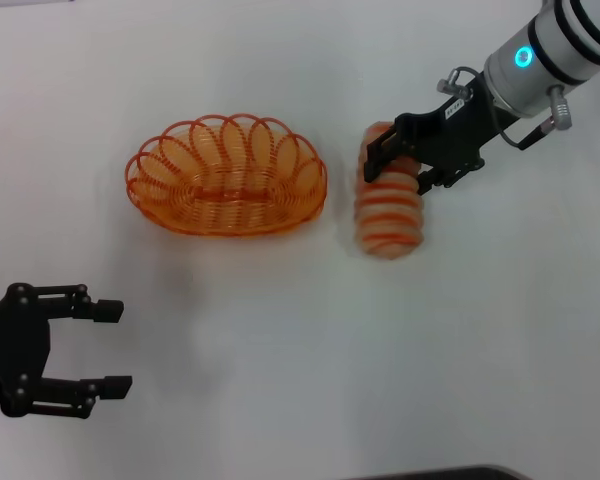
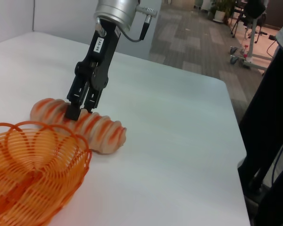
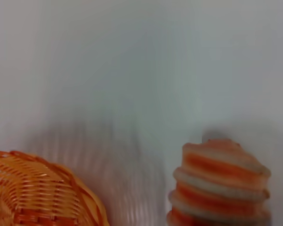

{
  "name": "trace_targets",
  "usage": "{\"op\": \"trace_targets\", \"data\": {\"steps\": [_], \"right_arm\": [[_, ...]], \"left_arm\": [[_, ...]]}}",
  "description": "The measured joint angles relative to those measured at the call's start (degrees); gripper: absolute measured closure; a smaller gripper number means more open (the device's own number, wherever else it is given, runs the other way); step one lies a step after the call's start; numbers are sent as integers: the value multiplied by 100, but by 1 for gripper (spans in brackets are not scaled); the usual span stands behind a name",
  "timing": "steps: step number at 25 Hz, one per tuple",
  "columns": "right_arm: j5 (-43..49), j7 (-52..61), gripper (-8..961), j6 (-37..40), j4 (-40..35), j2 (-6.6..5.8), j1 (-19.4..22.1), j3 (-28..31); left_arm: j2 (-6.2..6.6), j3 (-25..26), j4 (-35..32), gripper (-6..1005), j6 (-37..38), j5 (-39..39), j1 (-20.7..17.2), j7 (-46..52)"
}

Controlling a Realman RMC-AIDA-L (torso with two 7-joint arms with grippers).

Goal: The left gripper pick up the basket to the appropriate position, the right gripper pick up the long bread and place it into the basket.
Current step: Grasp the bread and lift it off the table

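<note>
At the near left of the head view, the left gripper sits low over the white table, its 2 black fingers spread wide apart with nothing between them. It is well apart from everything else on the surface.

Farther back and to its right stands the basket, an oval of orange wire with a looped, scalloped rim. It rests upright on the table and holds nothing; the weave is see-through (the table shows pale through the loops). In the left wrist view the basket fills the near corner, and in the right wrist view a curved part of its rim shows beside the bread.

Just beside the basket, with a narrow gap of bare table between them, lies the long bread, pale tan with orange crosswise stripes, flat on the table.

The right gripper reaches in from the far right on its silver-white wrist. Its 2 fingers straddle the far end of the bread, 1 on each side. The left wrist view shows the same gripper coming down steeply onto the bread, its fingertips pressed against the loaf's ridges.
</note>
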State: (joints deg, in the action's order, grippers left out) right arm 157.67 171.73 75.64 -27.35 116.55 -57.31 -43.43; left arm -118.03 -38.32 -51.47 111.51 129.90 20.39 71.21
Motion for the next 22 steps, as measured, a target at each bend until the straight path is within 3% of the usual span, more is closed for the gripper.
{"op": "trace_targets", "data": {"steps": [10, 15, 22], "right_arm": [[0, -94, 290, -77, 167, 43, 0, -6], [-46, -344, 445, -22, 108, 59, 107, 22], [-162, -521, 516, 142, -308, 57, 396, 9]], "left_arm": [[-53, 0, -13, 203, 17, 1, -87, -3], [-54, 19, -12, 202, 26, 0, -105, -3], [-54, 36, -21, 201, 28, -3, -105, -3]]}}
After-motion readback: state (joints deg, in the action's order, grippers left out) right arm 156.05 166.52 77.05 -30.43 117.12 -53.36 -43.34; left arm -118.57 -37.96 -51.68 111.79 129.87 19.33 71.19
